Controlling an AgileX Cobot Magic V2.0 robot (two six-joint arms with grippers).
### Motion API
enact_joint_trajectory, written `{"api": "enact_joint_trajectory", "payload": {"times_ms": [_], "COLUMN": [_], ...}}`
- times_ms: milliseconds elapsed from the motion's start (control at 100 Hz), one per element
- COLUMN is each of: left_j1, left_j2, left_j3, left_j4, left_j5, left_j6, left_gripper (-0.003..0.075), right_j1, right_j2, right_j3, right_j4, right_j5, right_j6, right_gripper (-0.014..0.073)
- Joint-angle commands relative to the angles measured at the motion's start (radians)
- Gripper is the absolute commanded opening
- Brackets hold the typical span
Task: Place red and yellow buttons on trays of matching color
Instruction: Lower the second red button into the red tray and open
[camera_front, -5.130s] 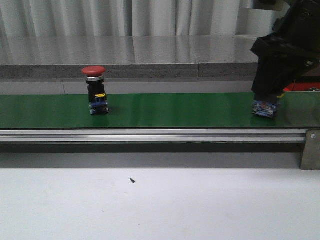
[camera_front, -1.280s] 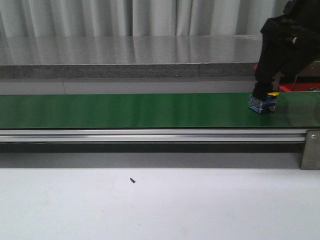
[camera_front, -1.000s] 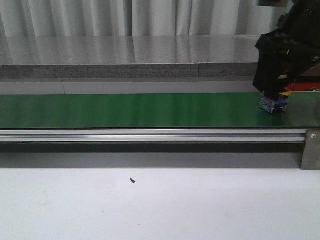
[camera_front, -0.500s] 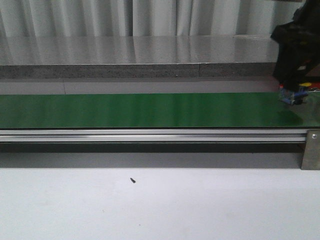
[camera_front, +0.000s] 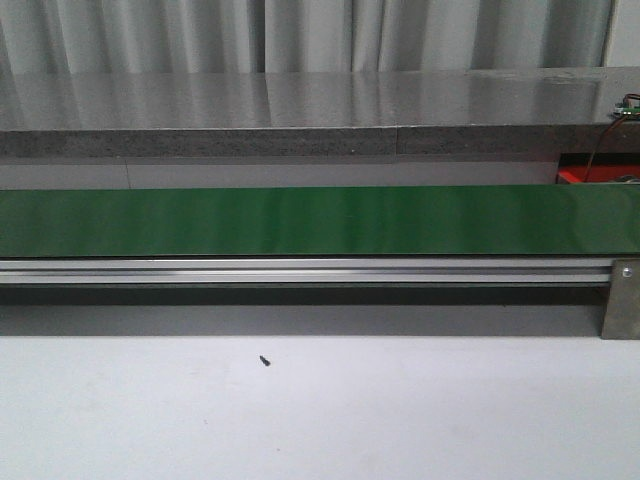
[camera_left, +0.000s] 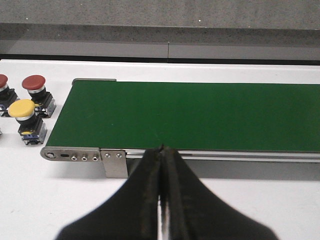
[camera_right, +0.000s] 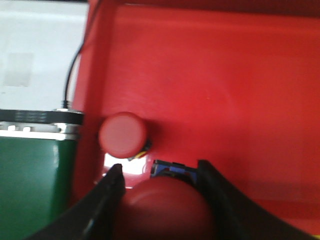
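A red button is pinched between the right gripper jaws over the red tray. It is judged rigid and top-heavy (smooth cap), best gripped at the body. The left gripper jaws are pressed together, empty.

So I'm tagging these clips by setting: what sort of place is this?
Probably a lab mock-up of a factory sorting line. A green conveyor belt runs across a white table, spare push buttons wait beside its end, and the right gripper holds a red button over a red tray.

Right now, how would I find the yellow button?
Find the long green belt. Just off its end, on the white table, stands a cluster of buttons. The yellow button is nearest that end's metal bracket, and only its cap is yellow; its neighbours' are red.
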Motion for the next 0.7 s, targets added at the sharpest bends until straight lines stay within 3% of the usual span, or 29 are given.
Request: {"api": "enact_joint_trajectory", "payload": {"times_ms": [0, 210, 690], "left_j1": [-0.006, -0.006, -0.006], "left_j2": [0.003, 0.003, 0.003], "left_j3": [-0.025, -0.025, -0.025], "left_j4": [-0.022, -0.022, -0.022], "left_j5": [-0.072, -0.072, -0.072], "left_j6": [0.003, 0.003, 0.003], "left_gripper": [-0.002, -0.002, -0.002], "right_j1": [-0.042, -0.073, -0.038], "right_j2": [-0.001, 0.106, 0.181], "right_j3": [-0.031, -0.031, -0.034], "right_j4": [0.021, 0.102, 0.12], "right_j5": [-0.078, -0.1, -0.158], "right_j6": [0.001, 0.0, 0.0], "right_gripper": [0.0192, 0.0192, 0.0195]}}
